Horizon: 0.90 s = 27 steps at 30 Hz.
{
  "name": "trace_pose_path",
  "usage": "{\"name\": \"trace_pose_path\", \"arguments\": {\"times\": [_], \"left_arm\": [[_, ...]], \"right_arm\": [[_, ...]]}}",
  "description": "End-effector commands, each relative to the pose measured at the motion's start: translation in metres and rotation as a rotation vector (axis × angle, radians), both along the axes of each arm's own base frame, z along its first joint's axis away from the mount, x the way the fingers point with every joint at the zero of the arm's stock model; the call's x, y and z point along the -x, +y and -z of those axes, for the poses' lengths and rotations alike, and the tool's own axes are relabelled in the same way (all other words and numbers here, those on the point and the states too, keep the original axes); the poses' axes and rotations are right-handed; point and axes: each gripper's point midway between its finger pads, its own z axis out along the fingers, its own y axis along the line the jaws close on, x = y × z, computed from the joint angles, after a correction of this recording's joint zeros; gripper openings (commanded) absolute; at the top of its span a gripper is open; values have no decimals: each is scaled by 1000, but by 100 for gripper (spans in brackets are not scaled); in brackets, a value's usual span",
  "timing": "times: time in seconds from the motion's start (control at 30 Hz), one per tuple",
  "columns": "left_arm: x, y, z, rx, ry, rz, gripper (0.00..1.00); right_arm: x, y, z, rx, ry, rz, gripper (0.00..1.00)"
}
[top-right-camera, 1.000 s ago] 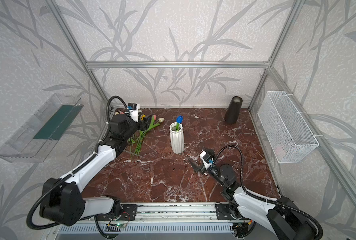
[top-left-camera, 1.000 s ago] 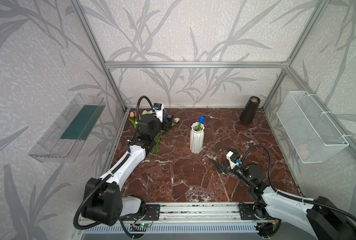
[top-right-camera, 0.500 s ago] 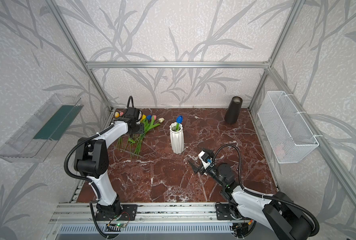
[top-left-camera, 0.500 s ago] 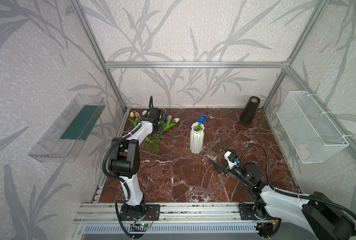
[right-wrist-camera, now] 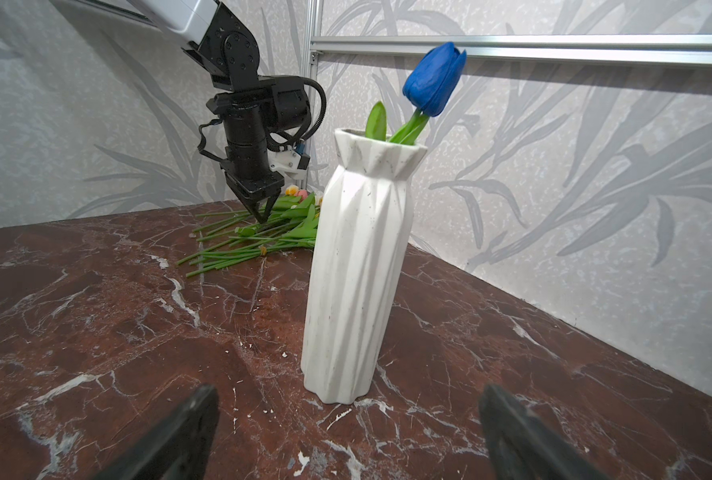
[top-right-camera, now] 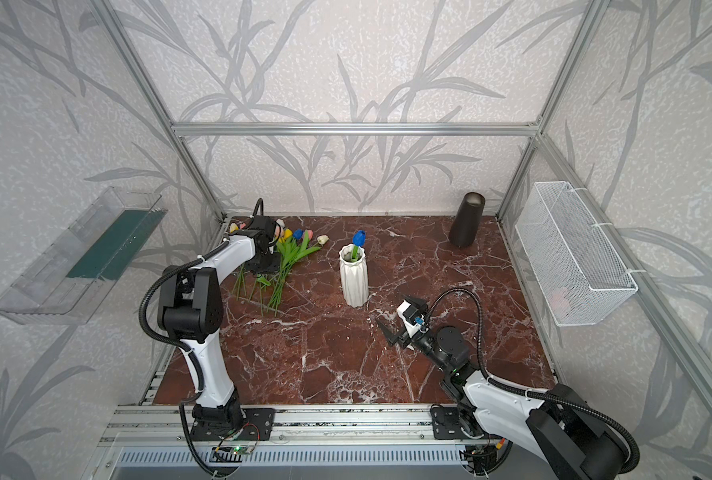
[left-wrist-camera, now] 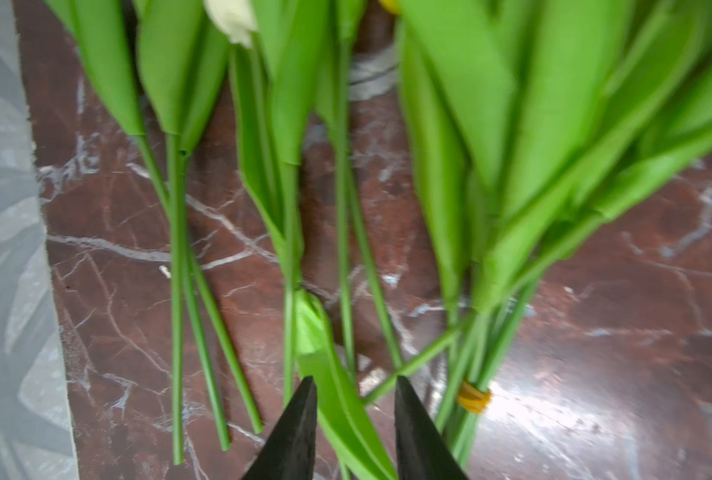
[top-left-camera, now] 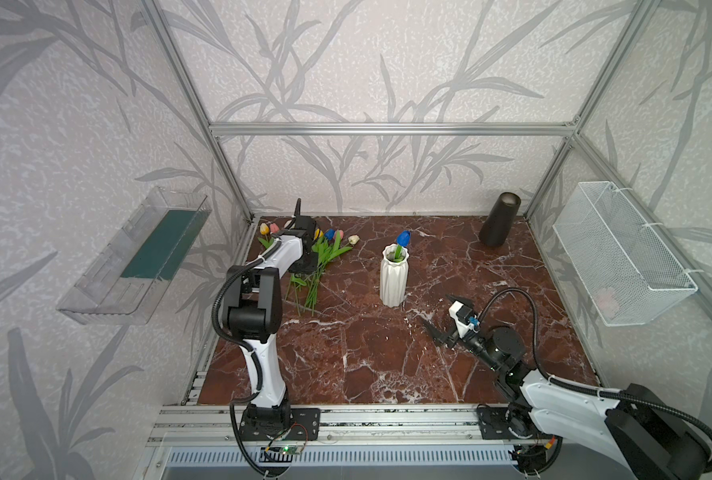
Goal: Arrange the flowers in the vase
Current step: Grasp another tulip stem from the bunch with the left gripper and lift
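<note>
A white ribbed vase (top-left-camera: 393, 276) (top-right-camera: 354, 276) (right-wrist-camera: 358, 270) stands mid-table with one blue tulip (top-left-camera: 404, 237) (right-wrist-camera: 435, 79) in it. The other flowers (top-left-camera: 325, 253) (top-right-camera: 289, 253) (right-wrist-camera: 262, 241) lie in a loose pile at the back left, several of their stems tied by an orange band (left-wrist-camera: 474, 398). My left gripper (left-wrist-camera: 355, 384) (right-wrist-camera: 262, 218) points down into the pile, its jaws closed in on one flower's green leaf and stem (left-wrist-camera: 337, 399). My right gripper (top-left-camera: 441, 316) (top-right-camera: 396, 311) (right-wrist-camera: 348, 390) hovers wide open and empty in front of the vase.
A black cylinder (top-left-camera: 499, 224) stands at the back right corner. A white wire basket (top-left-camera: 620, 257) hangs on the right wall and a clear tray (top-left-camera: 138, 257) on the left wall. Bare marble (top-left-camera: 366, 353) spreads between the vase and the front rail.
The left arm has lowered its gripper into the pile, and its jaws have narrowed onto a leaf and stem there. The right arm has hardly moved.
</note>
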Motion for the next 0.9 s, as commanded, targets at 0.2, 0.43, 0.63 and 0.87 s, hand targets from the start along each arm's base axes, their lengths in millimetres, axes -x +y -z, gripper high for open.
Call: {"name": "trace_pose_path", "arguments": {"times": [0.2,0.43,0.63,0.87], "left_arm": [[-15,26,17,-35,53,13,32],[-27,27,32,-23,89,32,24],[-29,27,39,-27,110,41,16],[-30,30,40,-39,109,38,7]], "right_arm": [[-1,6,-19,-33,-42,-18,98],[-1,4,-20,-31,-48,-13,98],[-1,4,-20,-33,-49,-10,98],[-1,4,-20,-34,-45,-10,98]]}}
